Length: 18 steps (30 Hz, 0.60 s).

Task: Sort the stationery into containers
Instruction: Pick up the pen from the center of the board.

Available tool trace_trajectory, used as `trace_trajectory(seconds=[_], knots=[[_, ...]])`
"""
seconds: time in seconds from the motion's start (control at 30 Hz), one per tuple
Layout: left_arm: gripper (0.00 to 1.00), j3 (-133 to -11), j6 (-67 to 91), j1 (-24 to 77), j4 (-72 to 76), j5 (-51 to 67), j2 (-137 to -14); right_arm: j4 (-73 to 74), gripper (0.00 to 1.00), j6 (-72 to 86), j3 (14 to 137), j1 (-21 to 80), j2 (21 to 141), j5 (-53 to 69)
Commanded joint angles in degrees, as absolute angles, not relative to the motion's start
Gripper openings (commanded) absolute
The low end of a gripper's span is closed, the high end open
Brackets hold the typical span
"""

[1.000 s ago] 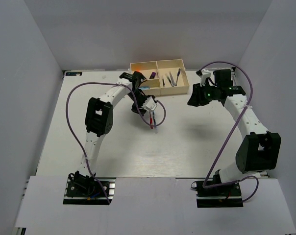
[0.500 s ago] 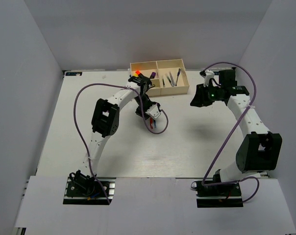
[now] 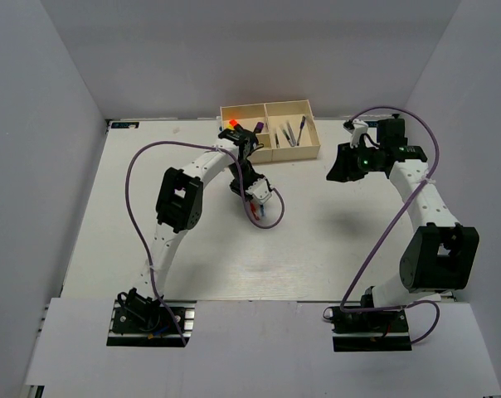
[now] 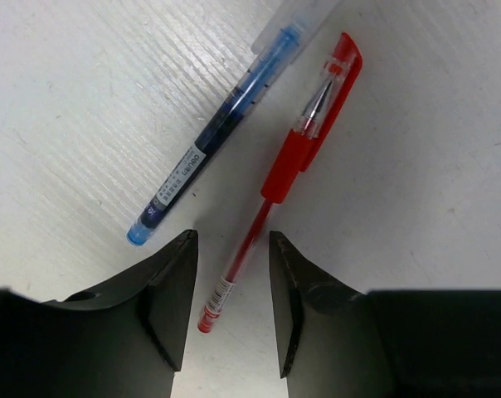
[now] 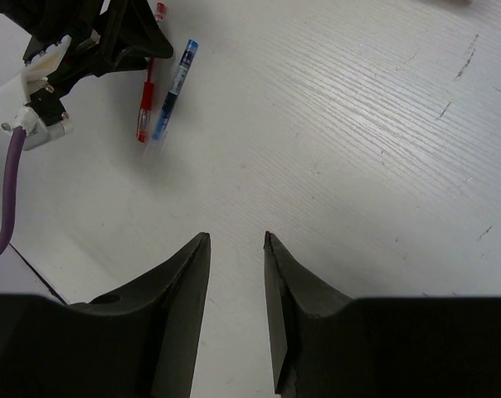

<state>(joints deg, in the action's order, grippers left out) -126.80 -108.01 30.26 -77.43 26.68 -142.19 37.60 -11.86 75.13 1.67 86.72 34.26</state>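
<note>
Just short of the tray, mid-worktop: red pen (image 4: 292, 157) and blue pen (image 4: 213, 137) lie side by side on the worktop (image 5: 383, 166), close but apart, both outside the tray (image 3: 267, 105).
Step in hand: judged to be picking up the red pen to carry it to the tray.
Left gripper (image 4: 231, 240): spread, with one jaw on each side of the red pen's thin tail end. Neither pad can be seen touching it, and nothing is pinched.
Doing it well: sink until the tips nearly meet the worktop, then close squarely across the barrel. A hold nearer the red grip sleeve would balance better than one at the tail, where the pen may droop or swing.
Watch: the blue pen's end sits just beside one finger, so the jaws should come down clear of it, or both pens get dragged.
Left arm: stretched from its near-edge base toward the tray, elbow raised, wrist bent down over the pens.
Right gripper (image 5: 236, 240): spread and empty, above bare worktop.
Right arm: raised near the tray's right end, well apart from the pens, its camera looking back at them.
Tray contents: thin pens (image 3: 289, 133) in the right compartment, and a purple-ended highlighter (image 3: 257, 127) left of the divider.
</note>
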Motion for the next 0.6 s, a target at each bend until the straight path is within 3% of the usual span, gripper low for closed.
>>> trace_trajectory(seconds=[0.0, 0.27, 0.57], knots=[[0.50, -122.62, -111.09, 30.32, -80.86, 20.84, -142.92, 38.58, 0.38, -13.10, 77.43, 1.06, 86.22, 36.21], [0.49, -113.39, -107.68, 30.32, -80.86, 17.67, -137.82, 39.55, 0.38, -13.45, 78.05, 0.70, 86.66, 37.53], [0.51, -114.44, -104.94, 28.83, -80.86, 21.00, -138.25, 40.17, 0.36, -12.83, 77.87, 0.70, 86.31, 39.02]])
